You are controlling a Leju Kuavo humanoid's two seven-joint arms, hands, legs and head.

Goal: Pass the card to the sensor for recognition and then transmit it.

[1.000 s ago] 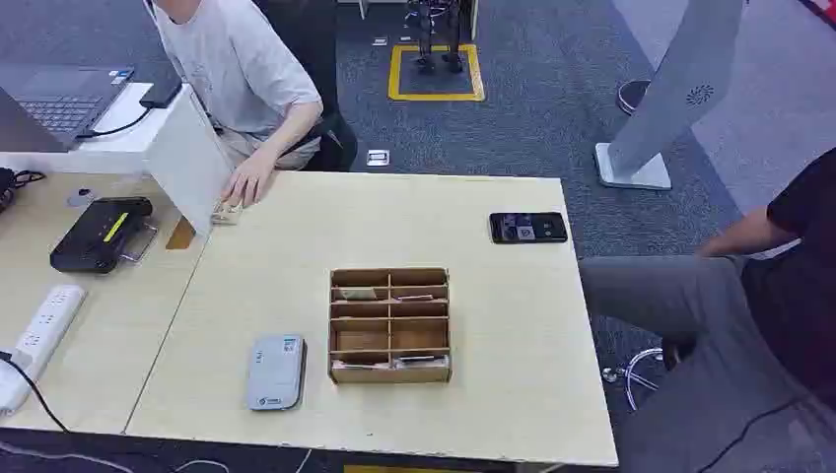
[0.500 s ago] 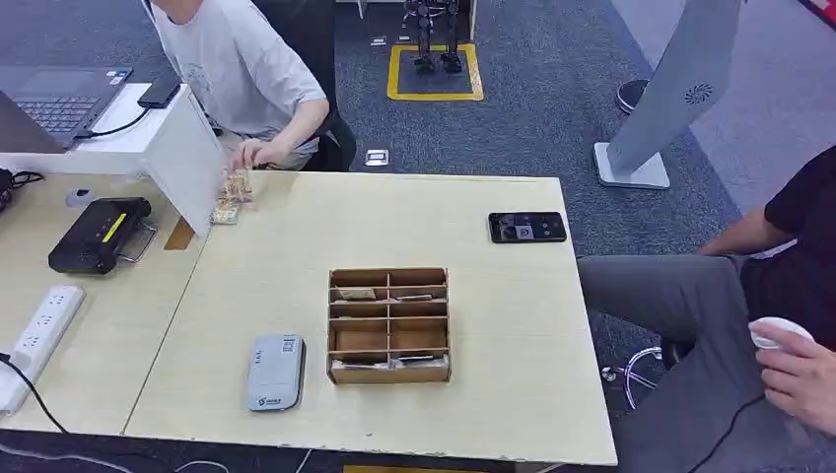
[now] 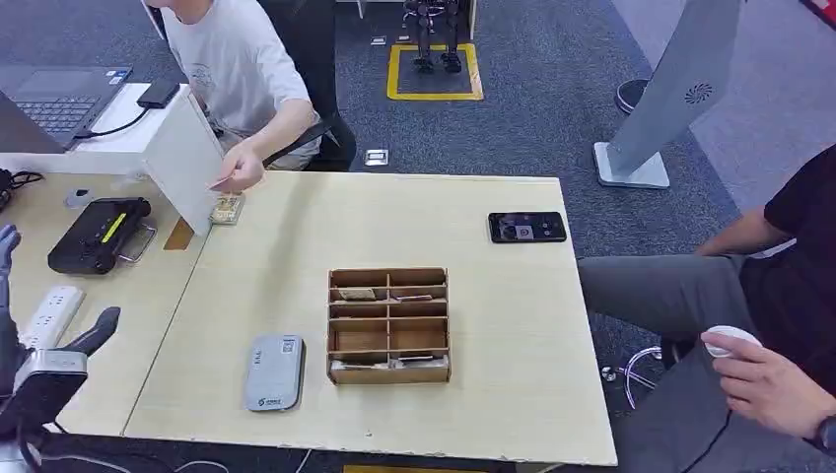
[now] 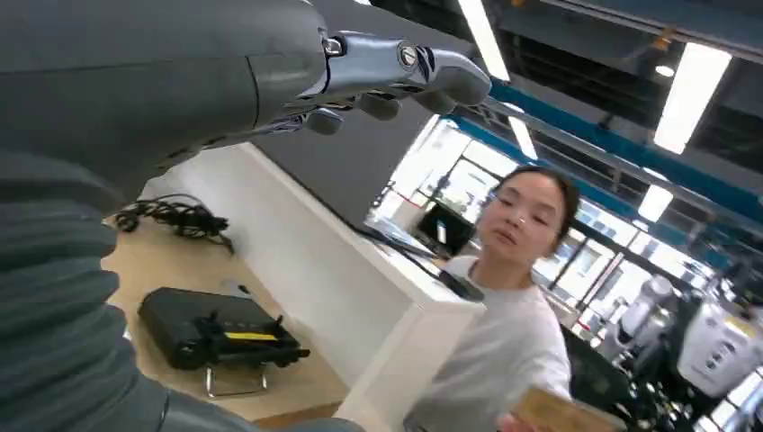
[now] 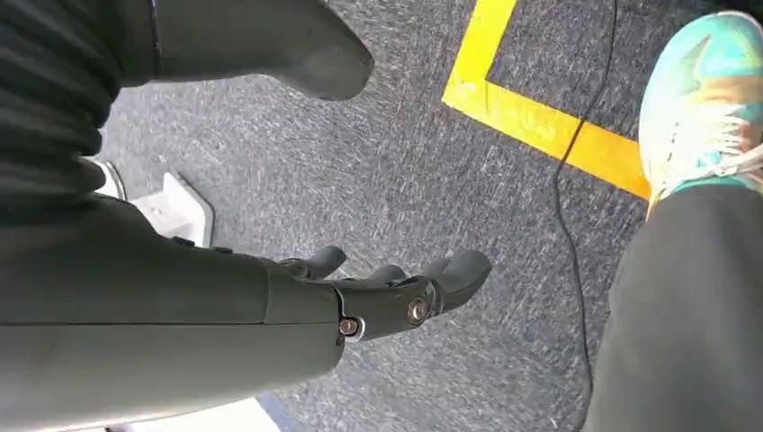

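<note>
- the left hand (image 3: 39,365) is raised at the near left edge of the table (image 3: 513,414), fingers spread and holding nothing; the left wrist view shows the same, fingers (image 4: 396,76) loosely apart with only air between them.
- the right hand (image 5: 360,297) hangs low over grey carpet, fingers slightly curled but apart, nothing in it.
- the card (image 3: 219,183) is pinched in the hand of the person (image 3: 237,69) at the far left corner, held above the table beside the white divider (image 3: 187,163); in the left wrist view it shows as a tan edge (image 4: 558,414) low in the frame.
- the sensor (image 3: 274,371) lies flat near the front edge, just left of the wooden organiser (image 3: 388,323).
- judgement: the handover has not happened, and the card is well apart from the left hand.
- risk: a thin card offered edge-on could slip between spread fingers if they close late or off-centre.
- risk: reaching across, the arm could knock the black device (image 3: 101,234) or the power strip (image 3: 44,320), which lie between hand and card.
- risk: a card dropped flat on the table would be hard to lift again.
- risk: carried tilted or too far above the sensor, it may not read.
</note>
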